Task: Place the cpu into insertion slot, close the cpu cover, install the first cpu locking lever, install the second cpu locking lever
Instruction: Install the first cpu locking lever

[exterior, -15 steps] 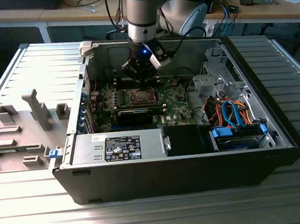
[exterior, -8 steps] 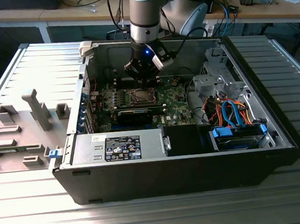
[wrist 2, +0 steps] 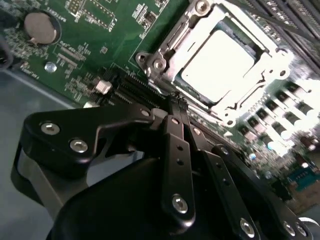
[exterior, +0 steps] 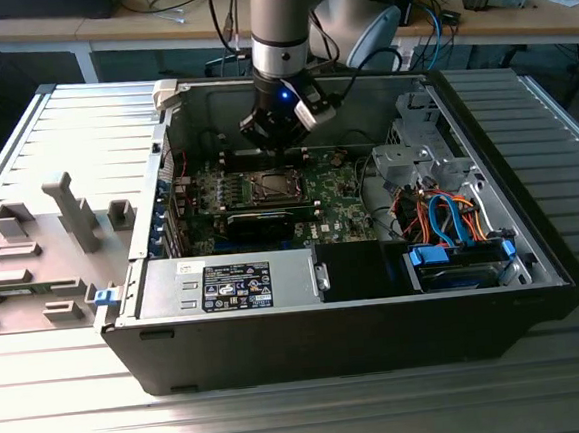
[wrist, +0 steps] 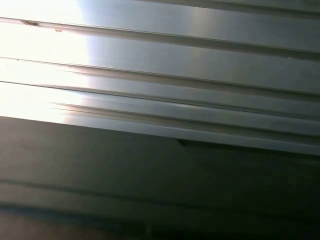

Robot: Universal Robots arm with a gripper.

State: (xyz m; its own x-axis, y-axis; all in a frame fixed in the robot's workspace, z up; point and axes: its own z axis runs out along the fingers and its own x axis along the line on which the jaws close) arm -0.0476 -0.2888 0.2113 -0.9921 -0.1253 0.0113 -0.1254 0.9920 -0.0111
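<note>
Already seated, the cpu [wrist 2: 216, 64] lies in the insertion slot [wrist 2: 159, 65] with the cpu cover [wrist 2: 270, 54] apparently down around it, so the locking-lever stage seems to be in hand. Fingers pressed together and empty, the pincer [wrist 2: 178, 101] hovers just beside the socket's edge. Any lever work calls for a precise hook at that rim. Inside the open computer case [exterior: 534, 257] on the ribbed surface [exterior: 562, 115] lies the green motherboard [exterior: 332, 188].

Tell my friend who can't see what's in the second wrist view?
A black metal gripper, fingers shut together, points at a silvery square cpu seated in its metal-rimmed insertion slot on a green circuit board, with a round silver coin battery nearby.
</note>
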